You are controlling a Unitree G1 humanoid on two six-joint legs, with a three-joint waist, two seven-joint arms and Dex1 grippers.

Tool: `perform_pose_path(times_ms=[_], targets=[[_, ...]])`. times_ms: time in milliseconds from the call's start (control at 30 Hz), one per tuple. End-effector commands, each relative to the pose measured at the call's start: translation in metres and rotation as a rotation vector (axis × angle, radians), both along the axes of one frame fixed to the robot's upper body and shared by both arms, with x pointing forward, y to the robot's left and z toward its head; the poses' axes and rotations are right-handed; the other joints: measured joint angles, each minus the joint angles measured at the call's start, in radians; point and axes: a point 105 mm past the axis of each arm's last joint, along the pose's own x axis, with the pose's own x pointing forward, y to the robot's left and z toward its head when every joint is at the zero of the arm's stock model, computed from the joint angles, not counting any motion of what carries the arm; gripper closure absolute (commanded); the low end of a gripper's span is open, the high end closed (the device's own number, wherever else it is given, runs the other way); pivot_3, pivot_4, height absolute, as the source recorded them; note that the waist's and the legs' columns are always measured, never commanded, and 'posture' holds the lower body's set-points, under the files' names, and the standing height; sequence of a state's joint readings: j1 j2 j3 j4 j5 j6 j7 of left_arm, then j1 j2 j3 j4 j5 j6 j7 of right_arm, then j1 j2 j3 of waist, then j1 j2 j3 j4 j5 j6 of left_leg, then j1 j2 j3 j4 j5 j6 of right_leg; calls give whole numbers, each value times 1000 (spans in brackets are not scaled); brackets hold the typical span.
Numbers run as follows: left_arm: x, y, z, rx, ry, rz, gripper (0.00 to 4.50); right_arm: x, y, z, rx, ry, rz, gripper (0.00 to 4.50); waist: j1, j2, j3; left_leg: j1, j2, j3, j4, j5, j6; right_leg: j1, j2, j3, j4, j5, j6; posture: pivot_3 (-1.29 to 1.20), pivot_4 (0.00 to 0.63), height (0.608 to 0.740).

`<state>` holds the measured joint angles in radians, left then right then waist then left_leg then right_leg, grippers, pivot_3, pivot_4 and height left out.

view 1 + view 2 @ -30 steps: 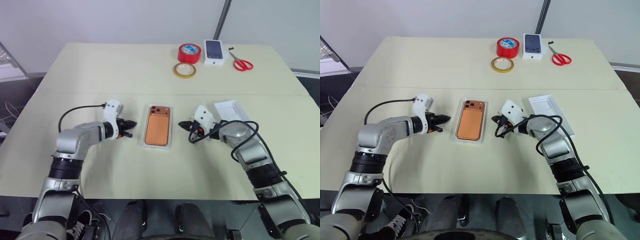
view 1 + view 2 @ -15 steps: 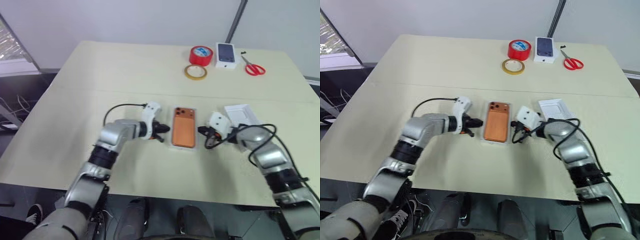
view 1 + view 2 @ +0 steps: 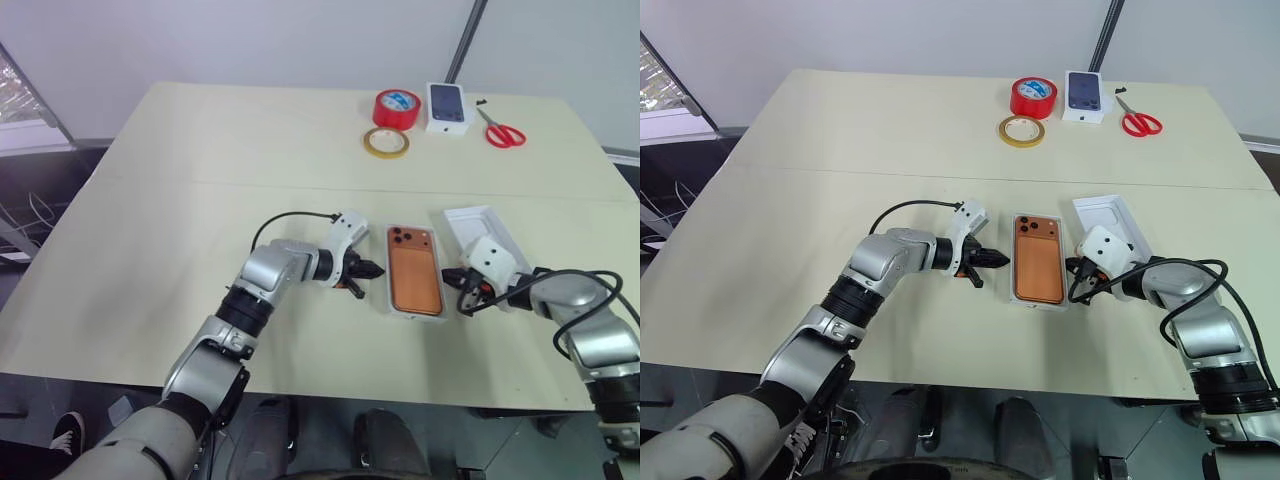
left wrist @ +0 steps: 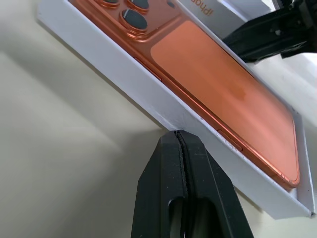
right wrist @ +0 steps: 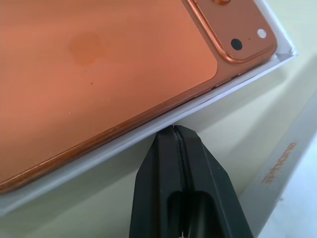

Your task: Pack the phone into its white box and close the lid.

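The orange phone (image 3: pixel 415 283) lies camera side up inside the white box (image 4: pixel 148 94) near the table's middle. My left gripper (image 3: pixel 373 270) is shut, and its tips (image 4: pixel 176 135) press on the box's left wall. On the opposite side my right gripper (image 3: pixel 1073 275) is shut too, its tips (image 5: pixel 173 130) against the box's right wall. The lid (image 3: pixel 466 221) lies open side up just right of the box, its near part hidden behind my right gripper.
At the table's far edge sit a red tape roll (image 3: pixel 397 108), a yellow tape ring (image 3: pixel 385 142), a small white box with a phone picture (image 3: pixel 448 107) and red scissors (image 3: pixel 503 132). The table's front edge runs close below both arms.
Both shut grippers moved right across the table. The box with the phone slid right between them and now lies next to the lid. The camera also shifted.
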<state>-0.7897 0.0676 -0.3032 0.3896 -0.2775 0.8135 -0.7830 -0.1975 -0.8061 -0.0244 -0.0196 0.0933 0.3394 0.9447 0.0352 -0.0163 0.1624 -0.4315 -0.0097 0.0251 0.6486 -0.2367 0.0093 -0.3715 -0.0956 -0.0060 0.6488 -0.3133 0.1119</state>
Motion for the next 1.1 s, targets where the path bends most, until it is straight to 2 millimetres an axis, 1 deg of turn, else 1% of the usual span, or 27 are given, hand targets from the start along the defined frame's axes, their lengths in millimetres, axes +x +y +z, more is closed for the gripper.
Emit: perform_pose_path(times_ms=[33, 133, 233, 333, 400, 433, 467, 533, 600, 633, 667, 700, 800, 867, 933, 1000, 1067, 1100], targets=[[-5, -4, 12, -34, -63, -40, 4468, -2, 4, 11, -5, -24, 43, 4500, 0, 0, 0, 0, 0, 0, 0, 0, 0, 0, 0, 0, 0, 0, 0, 0, 150, 728], [-4, 2, 13, -51, -52, -18, 4468, 8, -3, 15, -64, -101, 19, 4500, -2, 0, 0, 0, 0, 0, 0, 0, 0, 0, 0, 0, 0, 0, 0, 0, 150, 728], [-2, 13, 15, -55, -66, 13, 4468, 14, -11, 23, -76, -127, 1, 4500, -6, 1, 0, 0, 0, 0, 0, 0, 0, 0, 0, 0, 0, 0, 0, 0, 150, 728], [2, 24, 18, -52, -115, 42, 4468, 19, -17, 33, -91, -166, -10, 4500, -11, 2, 1, 0, 0, 0, 0, 0, -1, 0, 0, 0, 0, 0, 0, 0, 150, 728], [9, 34, 29, -109, -123, 92, 4468, 24, -18, 47, 53, -133, -61, 4500, -18, 1, 1, 0, 0, 0, 0, 2, -3, 0, 0, 0, 0, 0, 0, 0, 150, 728], [12, 39, 36, -140, -129, 108, 3937, 27, -19, 56, 72, -158, -76, 3959, -21, 2, 1, 0, 0, 0, 0, 2, -3, 0, 0, 0, 0, 0, 0, 0, 150, 728], [13, 42, 41, -160, -135, 118, 3609, 29, -20, 61, 78, -177, -85, 3639, -23, 2, 2, 0, 0, 0, 0, 2, -3, 0, 0, 0, 1, 0, 0, 0, 150, 728], [18, 51, 51, -162, -231, 132, 2661, 33, -23, 68, 61, -206, -117, 2671, -23, 2, 2, 0, 0, 0, 0, 2, -3, 0, 0, 0, 1, 0, 0, 0, 150, 728], [18, 57, 60, -180, -304, 126, 1533, 35, -27, 68, 34, -208, -150, 1541, -22, 2, 1, 0, 0, 0, 0, 2, -4, 0, 0, 0, 0, 0, 0, 0, 150, 728], [18, 63, 66, -193, -356, 121, 1026, 33, -26, 64, 23, -199, -161, 1003, -22, 2, 2, 0, 0, 0, 0, 3, -4, 0, 0, 0, 0, 0, 0, 0, 150, 728], [17, 69, 71, -202, -404, 117, 558, 32, -25, 62, 20, -194, -174, 509, -23, 2, 1, 0, 0, 0, -1, 3, -4, 0, 0, 0, 0, 0, 0, 0, 150, 728], [17, 76, 76, -191, -493, 118, 103, 32, -26, 59, 14, -187, -206, 78, -23, 2, 1, 0, 0, 0, -1, 3, -5, 0, 0, 0, 0, 0, 0, 0, 150, 728], [10, 89, 78, -199, -521, 75, 103, 29, -25, 55, 50, -153, -287, 78, -24, 2, 1, 0, 1, 0, -1, 3, -5, -1, 0, 0, 0, 0, 0, 0, 150, 728], [4, 105, 78, -162, -611, 46, 103, 22, -25, 51, 11, -129, -311, 78, -24, 3, 1, 0, 1, 0, -1, 2, -4, -1, 0, 0, 0, 0, 0, 0, 150, 728], [-4, 114, 70, -122, -641, -6, 103, 19, -27, 49, -19, -122, -336, 78, -25, 3, 1, 0, 1, 0, -2, 2, -3, -1, 0, 0, 0, 0, 0, 0, 150, 728], [-14, 124, 66, -134, -644, -45, 103, 12, -17, 43, 25, -65, -355, 78, -25, 4, 1, 0, 1, 0, -2, 1, -2, -1, -1, 0, 0, 0, 0, 0, 150, 728], [-19, 129, 65, -137, -657, -64, 103, 8, -11, 39, 41, -30, -366, 78, -24, 4, 2, 0, 1, 0, -2, 1, -1, -1, -1, 0, 0, 0, 0, 0, 150, 728], [-24, 134, 63, -139, -655, -81, 103, 4, -5, 36, 51, 14, -368, 78, -22, 4, 2, 0, 1, 0, -2, 0, -1, -1, -1, 0, 0, 0, -1, 0, 150, 728]])
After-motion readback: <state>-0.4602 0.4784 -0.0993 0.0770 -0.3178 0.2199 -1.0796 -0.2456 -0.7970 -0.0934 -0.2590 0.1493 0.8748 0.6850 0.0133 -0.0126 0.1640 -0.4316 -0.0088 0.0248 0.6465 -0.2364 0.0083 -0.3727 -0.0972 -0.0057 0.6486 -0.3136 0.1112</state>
